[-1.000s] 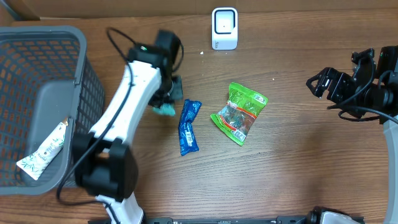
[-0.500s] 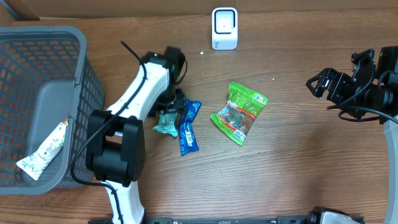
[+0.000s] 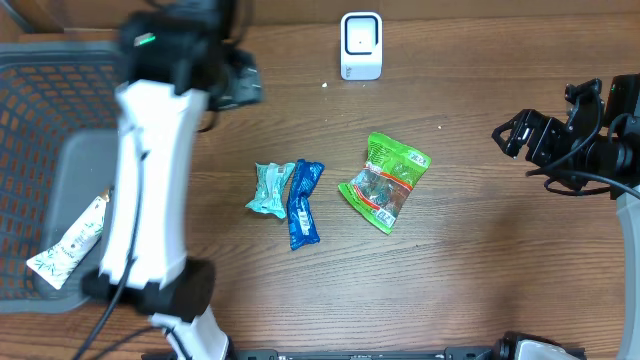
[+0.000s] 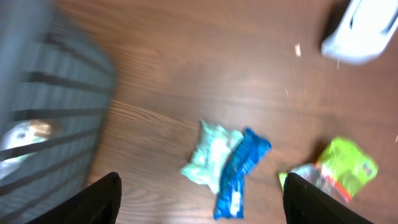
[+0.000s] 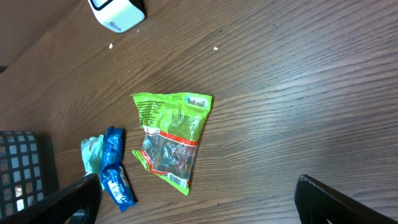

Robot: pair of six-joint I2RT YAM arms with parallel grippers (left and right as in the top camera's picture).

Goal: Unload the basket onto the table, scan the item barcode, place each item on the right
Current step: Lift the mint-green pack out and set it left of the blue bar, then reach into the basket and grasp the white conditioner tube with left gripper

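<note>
As it lies, the teal packet (image 3: 268,189) parallels the blue packet (image 3: 303,203) lengthwise.

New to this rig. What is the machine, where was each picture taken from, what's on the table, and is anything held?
These are two robot arms at a wooden table, each ending in a two-finger tool. One picture looks down from above; the other two come from wrist cameras, so the dark shapes in their lower corners are that arm's own fingers. On the table lie a teal packet touching a blue packet, and a green snack bag apart to their right. A white barcode scanner stands at the far edge. A grey basket on the left holds a white tube. The left tool, blurred, is near the basket; the right tool is at the right edge. Both are open and hold nothing.
</note>
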